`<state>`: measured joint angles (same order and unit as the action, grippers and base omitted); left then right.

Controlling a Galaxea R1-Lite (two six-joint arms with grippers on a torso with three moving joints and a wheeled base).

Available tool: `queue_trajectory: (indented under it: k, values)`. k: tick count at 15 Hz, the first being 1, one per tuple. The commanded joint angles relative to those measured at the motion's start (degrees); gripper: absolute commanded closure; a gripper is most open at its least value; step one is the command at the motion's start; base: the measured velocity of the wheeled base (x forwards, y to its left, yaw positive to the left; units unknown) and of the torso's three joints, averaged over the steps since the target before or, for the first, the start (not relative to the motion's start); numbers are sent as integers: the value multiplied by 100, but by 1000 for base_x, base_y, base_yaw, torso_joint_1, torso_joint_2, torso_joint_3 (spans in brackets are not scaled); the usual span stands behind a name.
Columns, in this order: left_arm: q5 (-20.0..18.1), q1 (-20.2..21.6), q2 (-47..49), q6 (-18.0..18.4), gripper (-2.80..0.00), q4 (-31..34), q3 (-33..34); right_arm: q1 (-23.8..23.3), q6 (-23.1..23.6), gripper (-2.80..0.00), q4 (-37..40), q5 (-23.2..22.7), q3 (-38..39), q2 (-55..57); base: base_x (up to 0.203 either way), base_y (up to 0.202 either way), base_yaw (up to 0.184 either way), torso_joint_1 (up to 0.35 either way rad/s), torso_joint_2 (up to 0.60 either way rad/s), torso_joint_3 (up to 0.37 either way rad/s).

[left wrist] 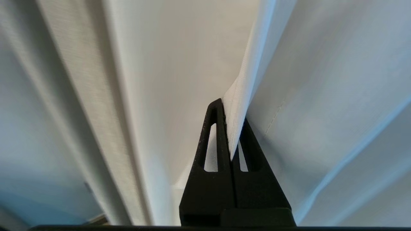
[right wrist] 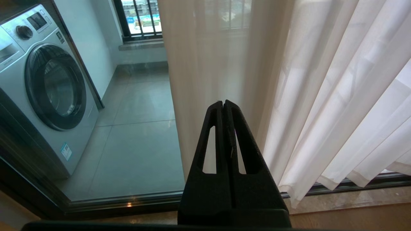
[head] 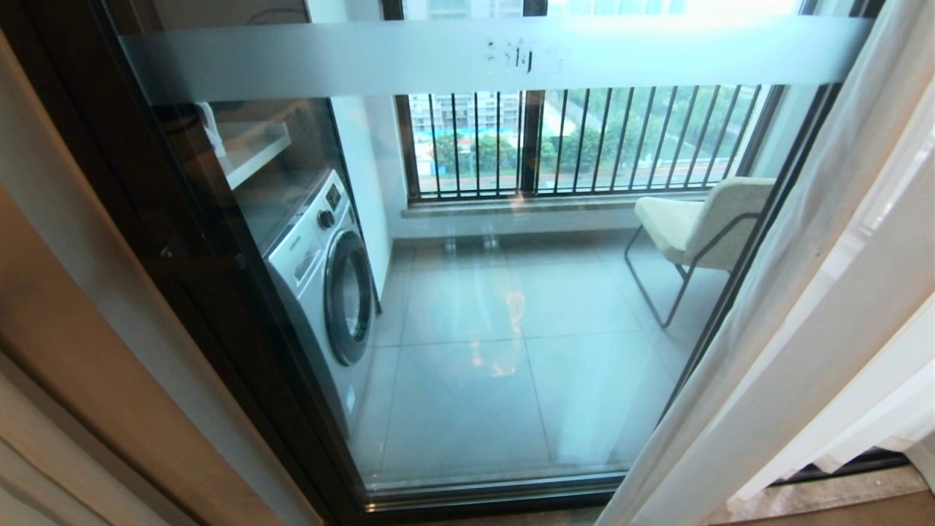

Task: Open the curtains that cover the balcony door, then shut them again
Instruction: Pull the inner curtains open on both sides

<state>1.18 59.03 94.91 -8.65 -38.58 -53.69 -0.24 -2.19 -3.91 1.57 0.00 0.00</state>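
Door [head: 475, 292] glass mostly uncovered; curtains [head: 789, 307] bunched at right. Left gripper [left wrist: 231, 112] pinched curtain hem [left wrist: 239, 106]. Right gripper [right wrist: 223, 104] pressed together, empty, parked. Judged: opening done or nearly; closing left.

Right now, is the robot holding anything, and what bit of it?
Yes. The left gripper is shut on the curtains, pinching the narrow hemmed edge of a sheer white panel. The right gripper is shut and holds nothing.
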Motion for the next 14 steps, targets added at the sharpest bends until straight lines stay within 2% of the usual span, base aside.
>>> queue_trajectory:
  k: [1,4,12,13,14]
  values:
    - [5,-162,-67,-124,0,-31,-19,7,-1,0,-4,1,0,0,0,0,0,0,0,0]
    - [5,-311,-120,-344,0,-86,-86,2,-1,0,-4,1,0,0,0,0,0,0,0,0]
    - [-11,-409,-157,-357,0,-404,-185,-1,-1,0,-4,1,0,0,0,0,0,0,0,0]
    - [-4,-409,-157,-357,-280,-404,-176,-2,-1,0,-4,1,0,0,0,0,0,0,0,0]
    - [-4,-409,-162,-357,-280,-408,-172,0,-1,0,-4,1,0,0,0,0,0,0,0,0]
